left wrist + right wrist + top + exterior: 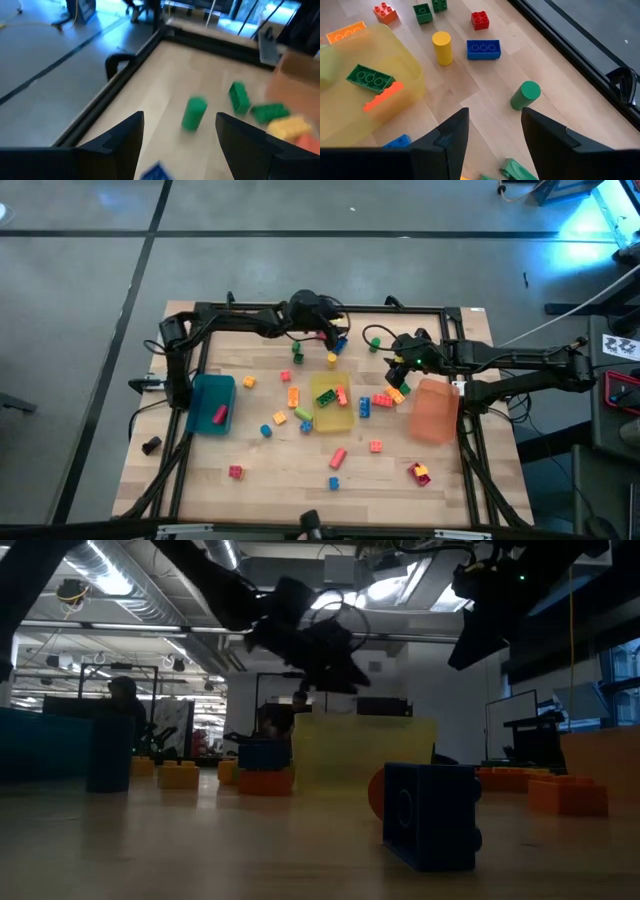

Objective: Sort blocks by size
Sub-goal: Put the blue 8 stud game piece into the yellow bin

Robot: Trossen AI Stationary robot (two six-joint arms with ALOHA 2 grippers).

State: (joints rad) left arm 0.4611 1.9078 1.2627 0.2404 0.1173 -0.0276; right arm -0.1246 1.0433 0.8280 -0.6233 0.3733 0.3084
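Observation:
Many small blocks lie scattered on the wooden table (300, 470). My left gripper (336, 336) hangs open and empty over the far middle of the table; in its wrist view (180, 125) a green cylinder (194, 114) stands ahead between the fingers, clear of them. My right gripper (403, 362) is open and empty, right of the yellow bin (332, 404). Its wrist view (492, 120) shows the green cylinder (525, 95), a yellow cylinder (442, 47), a blue brick (483, 49) and a red brick (480, 20) on the table. A green brick (370, 78) lies in the yellow bin.
A blue bin (213, 402) holding a pink block stands at the left, and an orange bin (435, 410) at the right. A black frame (300, 308) rims the table. Loose blocks lie near the front, among them a blue one (432, 812) close to the low camera.

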